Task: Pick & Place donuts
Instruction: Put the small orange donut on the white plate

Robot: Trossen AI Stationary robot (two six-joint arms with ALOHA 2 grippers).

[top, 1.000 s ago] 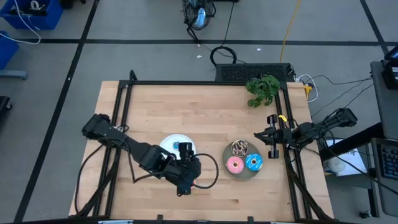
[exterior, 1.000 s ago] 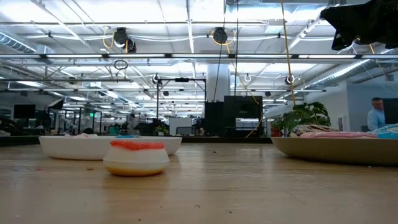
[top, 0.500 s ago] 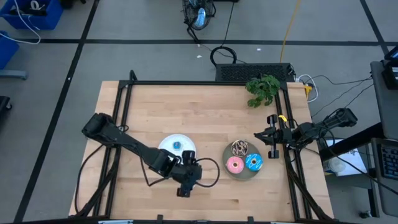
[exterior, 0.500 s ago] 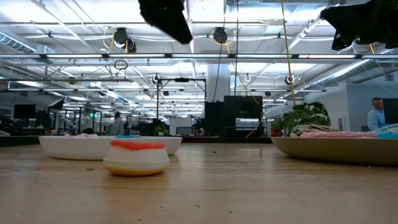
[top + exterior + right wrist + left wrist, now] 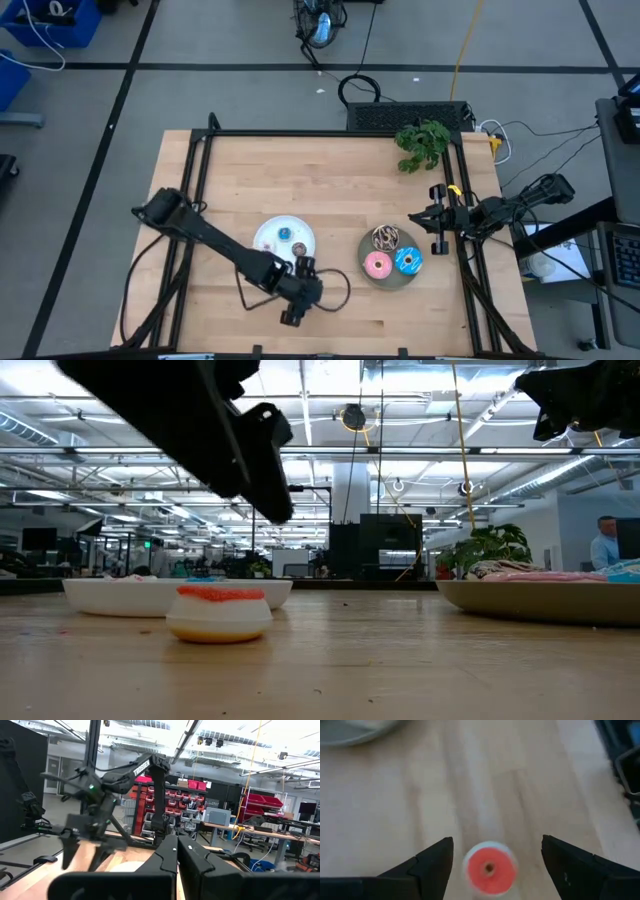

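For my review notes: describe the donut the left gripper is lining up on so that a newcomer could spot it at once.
Start at the round white plate on the wooden table. Just off its near edge, toward the table's front, the open left gripper hangs over a tiny donut. It has a red-orange top on a whitish base and sits alone on bare wood, while the other donuts lie on plates.

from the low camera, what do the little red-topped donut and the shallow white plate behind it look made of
The small red-topped donut looks like matte moulded plastic or rubber: cream base, dull red top, no glare. The shallow white plate looks like smooth plastic or ceramic; which one can't be told.
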